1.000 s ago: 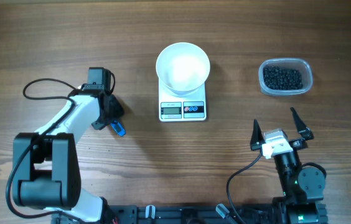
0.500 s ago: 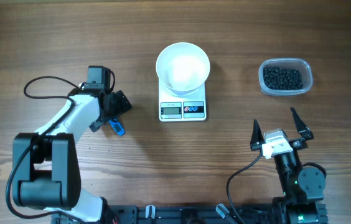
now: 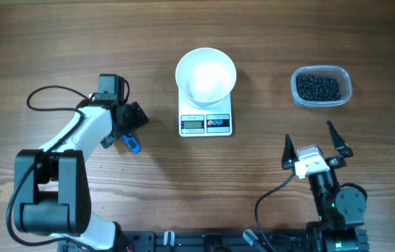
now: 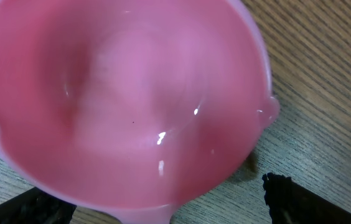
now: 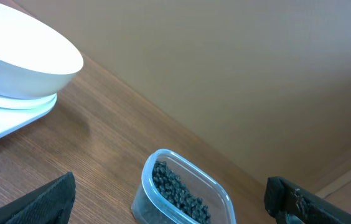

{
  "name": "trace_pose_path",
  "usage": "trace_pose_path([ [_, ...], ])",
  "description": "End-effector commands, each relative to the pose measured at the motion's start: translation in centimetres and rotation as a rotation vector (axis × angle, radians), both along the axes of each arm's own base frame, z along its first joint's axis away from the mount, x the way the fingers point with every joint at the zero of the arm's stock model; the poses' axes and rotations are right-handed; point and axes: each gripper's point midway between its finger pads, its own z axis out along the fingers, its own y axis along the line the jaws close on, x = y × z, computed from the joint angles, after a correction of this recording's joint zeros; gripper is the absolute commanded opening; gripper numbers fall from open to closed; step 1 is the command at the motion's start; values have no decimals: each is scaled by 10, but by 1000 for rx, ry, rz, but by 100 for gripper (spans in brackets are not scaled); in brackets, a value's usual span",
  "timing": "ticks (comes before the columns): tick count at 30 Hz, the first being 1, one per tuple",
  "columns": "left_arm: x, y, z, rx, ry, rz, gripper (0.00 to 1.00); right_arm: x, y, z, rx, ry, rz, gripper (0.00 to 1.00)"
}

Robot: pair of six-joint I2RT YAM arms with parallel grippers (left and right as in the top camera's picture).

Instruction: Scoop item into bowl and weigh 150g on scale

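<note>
The white bowl [image 3: 206, 73] is seen seated on the scale [image 3: 206, 123] on the counter [image 3: 57, 42]. The black beans [image 3: 316, 87] are kept in a clear tub [image 3: 349, 84], ahead of the right gripper [image 3: 313, 148] and apart from its spread jaws. A pink scoop [image 4: 119, 99] is framed between the left gripper's [image 3: 129, 124] jaws, likewise spread.

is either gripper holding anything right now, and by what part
Nothing is held. The left gripper stands wide open over the pink scoop without gripping it. The right gripper is open and empty.
</note>
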Motion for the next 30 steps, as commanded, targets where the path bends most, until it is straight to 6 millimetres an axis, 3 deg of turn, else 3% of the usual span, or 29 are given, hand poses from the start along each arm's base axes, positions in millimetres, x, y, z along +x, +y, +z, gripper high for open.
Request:
trace_pose_path([
  [1,-14,1,-12,-10,57,5,100,0,1,2,-2,-8,7,100],
  [10,-14,1,-12,-10,57,5,100,0,2,2,-30,-15,8,100],
  [12,-14,1,-12,-10,56,5,100,-2,8,2,-128,-33,49,100],
  [16,-14,1,-12,-10,57,5,100,-4,17,4,-126,-42,101,100],
  [19,-14,1,-12,-10,56,5,100,-19,56,12,-162,-106,341,100],
  [20,-14,1,-12,-10,56,5,100,-27,69,19,-137,-134,427,100],
  [23,-14,1,-12,-10,56,5,100,-28,58,62,156,-160,380,100],
  [27,-14,1,-12,-10,56,5,100,-48,53,151,271,-249,382,100],
  [30,-14,1,-12,-10,57,5,100,-42,53,182,286,-148,368,100],
])
